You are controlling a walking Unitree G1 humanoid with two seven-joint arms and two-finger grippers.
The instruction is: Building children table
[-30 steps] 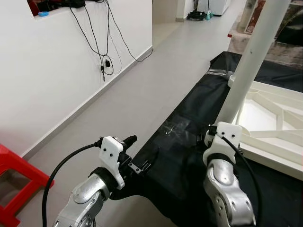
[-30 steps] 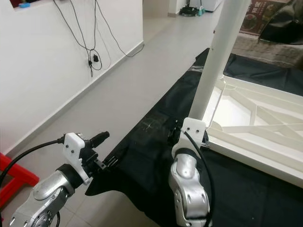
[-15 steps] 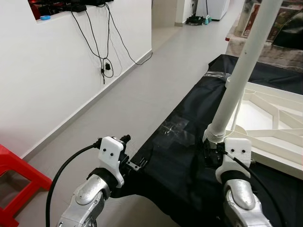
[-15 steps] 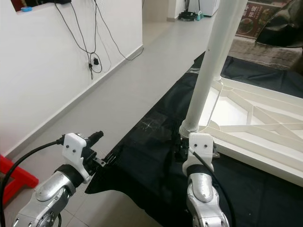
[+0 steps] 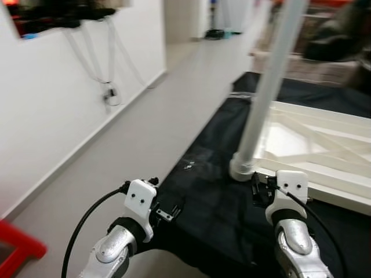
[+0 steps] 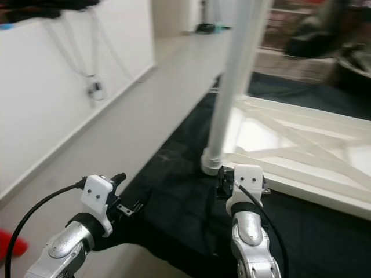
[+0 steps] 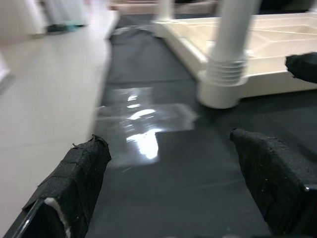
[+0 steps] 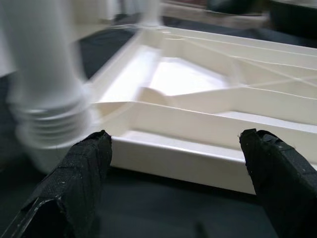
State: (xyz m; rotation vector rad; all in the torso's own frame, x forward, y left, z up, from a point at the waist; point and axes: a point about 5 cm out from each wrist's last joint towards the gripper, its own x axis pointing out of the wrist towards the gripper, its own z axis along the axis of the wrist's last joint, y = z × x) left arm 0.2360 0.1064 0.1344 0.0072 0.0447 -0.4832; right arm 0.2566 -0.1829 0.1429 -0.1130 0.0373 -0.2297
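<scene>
My left gripper (image 7: pixel 168 183) reaches forward over the black sheet (image 5: pixel 214 202), fingers wide apart and empty; my right gripper (image 8: pixel 178 183), also spread and empty, sits just beside a white leg (image 5: pixel 264 92); the leg stands upright at the corner of the upturned tabletop (image 5: pixel 324 150).

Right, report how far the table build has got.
Done: at least two white legs stand in corner sockets of the upside-down tabletop on the black sheet. In hand: nothing; right gripper and left gripper are both open. Left: other legs, which I can't confirm from here.
</scene>
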